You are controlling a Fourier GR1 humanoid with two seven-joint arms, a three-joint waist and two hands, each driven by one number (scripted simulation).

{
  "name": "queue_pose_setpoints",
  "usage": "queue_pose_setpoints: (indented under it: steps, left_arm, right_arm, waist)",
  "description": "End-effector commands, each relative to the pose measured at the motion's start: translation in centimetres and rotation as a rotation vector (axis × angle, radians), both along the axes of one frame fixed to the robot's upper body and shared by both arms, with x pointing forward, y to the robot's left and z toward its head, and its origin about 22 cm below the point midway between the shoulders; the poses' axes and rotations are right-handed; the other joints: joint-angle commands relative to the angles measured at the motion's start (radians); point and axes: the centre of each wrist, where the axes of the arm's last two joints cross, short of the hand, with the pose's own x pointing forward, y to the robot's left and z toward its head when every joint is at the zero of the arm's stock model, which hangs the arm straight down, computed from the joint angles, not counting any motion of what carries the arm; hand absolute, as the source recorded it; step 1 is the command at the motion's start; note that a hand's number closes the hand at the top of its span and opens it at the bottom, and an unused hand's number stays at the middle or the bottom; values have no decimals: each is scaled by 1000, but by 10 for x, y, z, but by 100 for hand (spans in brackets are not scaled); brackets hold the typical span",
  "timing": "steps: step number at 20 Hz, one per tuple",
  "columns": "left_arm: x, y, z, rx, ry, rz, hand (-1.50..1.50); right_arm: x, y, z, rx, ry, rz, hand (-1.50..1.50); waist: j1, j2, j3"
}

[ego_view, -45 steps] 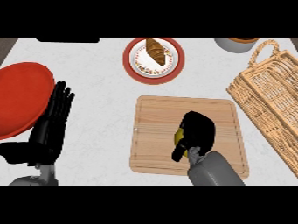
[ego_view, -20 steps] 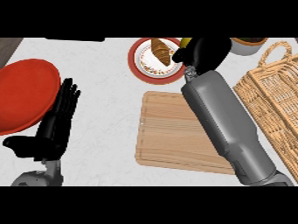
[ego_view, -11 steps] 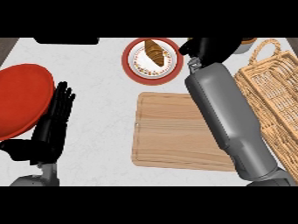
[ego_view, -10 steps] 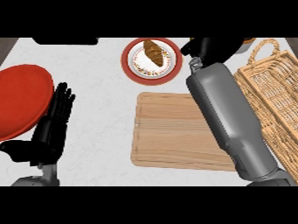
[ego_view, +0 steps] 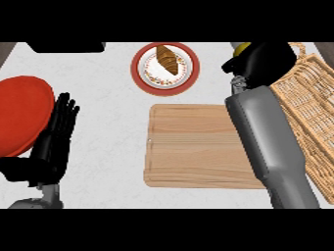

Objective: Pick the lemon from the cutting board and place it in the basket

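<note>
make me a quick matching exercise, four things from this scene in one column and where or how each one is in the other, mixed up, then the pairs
Things:
1. lemon
2. cutting board
3. croissant
4. left hand

Places or states:
A. on the small red-rimmed plate
B. open, resting beside the big red plate
C. held in the right hand near the basket
D. bare, at the counter's middle

Pairs: 1-C, 2-D, 3-A, 4-B

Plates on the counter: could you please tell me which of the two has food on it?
The small plate with the red rim, just beyond the cutting board, holds a croissant. The big plain red plate at the left edge shows no food.
</note>
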Motion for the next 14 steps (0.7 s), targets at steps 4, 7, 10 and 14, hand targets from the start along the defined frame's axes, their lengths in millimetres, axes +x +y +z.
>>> queue_pose_setpoints:
  steps: [4, 7, 10, 14]
  left_arm:
    - [-5, -3, -4, -6, -10, 16, 0]
    - [-3, 5, 3, 12, -3, -13, 0]
    - [-12, 12, -4, -10, -17, -1, 0]
    - [-9, -4, -1, -13, -17, 11, 0]
  right_arm:
    - [-30, -33, -1, 111, 17, -222, 150]
    - [-41, -52, -10, 103, 72, -228, 150]
    - [-49, -75, -7, 120, 75, -254, 150]
    - [-75, -101, -42, 114, 139, -243, 150]
  waist:
    - [-4, 1, 0]
    - [-1, 3, 0]
    - [5, 4, 0]
    - [3, 6, 1]
